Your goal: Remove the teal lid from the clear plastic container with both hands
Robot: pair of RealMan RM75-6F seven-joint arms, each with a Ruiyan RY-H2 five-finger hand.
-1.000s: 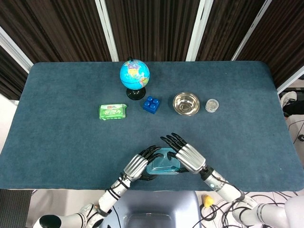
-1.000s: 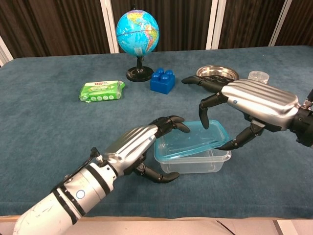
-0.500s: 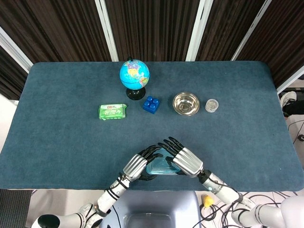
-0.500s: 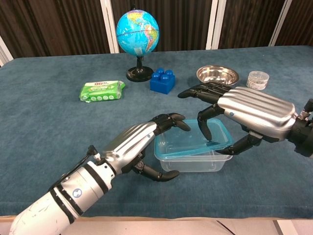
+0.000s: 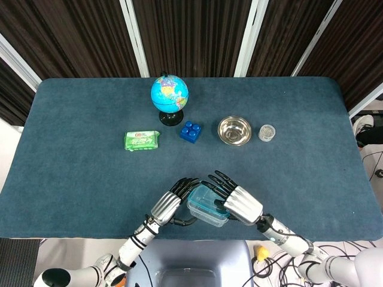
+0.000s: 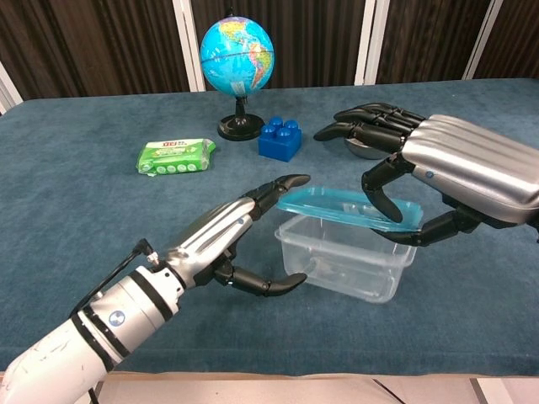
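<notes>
The clear plastic container (image 6: 349,257) stands near the front edge of the tabletop (image 5: 72,173), about midway along it, between the two hands. The teal lid (image 6: 337,206) sits raised above the container, tilted, with a gap visible between lid and container rim along the left side in the chest view. The right hand (image 6: 459,168) pinches the lid's right portion: one dark finger curls down onto the top of the lid and the thumb reaches under its right edge, while the remaining fingers extend forward, close together, past the lid. The left hand (image 6: 227,240) lies at the container's left side, fingers apart; its upper fingertips (image 6: 295,179) reach just beside the lid's left corner, and its thumb stretches toward the container's lower left wall. Whether these tips actually touch cannot be told. In the head view the two hands (image 5: 169,203) (image 5: 239,202) flank the container (image 5: 206,210), partly covering it.

Toward the rear of the tabletop stand a globe (image 5: 169,95), a green wipes packet (image 5: 142,140), a blue building block (image 5: 190,131), a steel bowl (image 5: 234,130) and a small clear jar (image 5: 267,132).
</notes>
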